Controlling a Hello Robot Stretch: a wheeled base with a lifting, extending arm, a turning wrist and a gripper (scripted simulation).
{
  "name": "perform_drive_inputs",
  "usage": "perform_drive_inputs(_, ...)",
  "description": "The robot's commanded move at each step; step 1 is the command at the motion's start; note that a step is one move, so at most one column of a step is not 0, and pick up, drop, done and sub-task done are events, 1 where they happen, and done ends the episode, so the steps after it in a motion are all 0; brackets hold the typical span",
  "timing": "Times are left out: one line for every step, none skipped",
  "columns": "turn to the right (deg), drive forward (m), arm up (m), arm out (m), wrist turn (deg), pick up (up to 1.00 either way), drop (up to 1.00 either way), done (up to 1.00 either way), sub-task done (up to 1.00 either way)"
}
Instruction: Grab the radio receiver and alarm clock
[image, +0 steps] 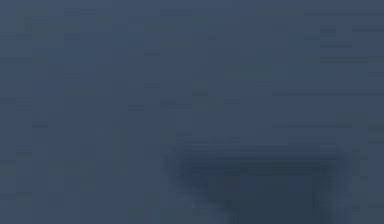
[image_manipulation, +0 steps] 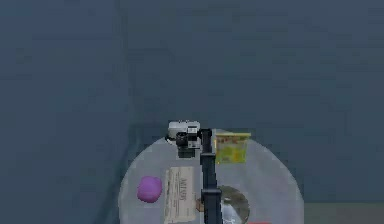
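Note:
A round pale table (image_manipulation: 275, 180) stands against a blue-grey wall in the arm side view. The dark arm bar (image_manipulation: 209, 185) rises over it, ending in two white marked squares (image_manipulation: 186, 129) near the table's far edge. My gripper (image_manipulation: 181, 141) sits there as a small dark body. Its far end is too small to make out, so I cannot tell whether it holds anything. A yellow-green box (image_manipulation: 234, 146) lies just right of the arm's end. No shape here reads clearly as a radio or an alarm clock.
On the table lie a purple ball (image_manipulation: 150, 188), a pale flat newspaper (image_manipulation: 181, 193) left of the arm, and a dark round thing (image_manipulation: 238, 201) right of it. The blue-grey wall (image: 190, 80) stands close ahead in the forward view.

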Motion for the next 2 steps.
perform_drive_inputs(0.0,0.0,0.1,0.0,0.0,0.0,0.0,0.0,0.0)
perform_drive_inputs(0.0,0.0,0.0,0.0,0.0,0.0,0.0,1.0,0.0)
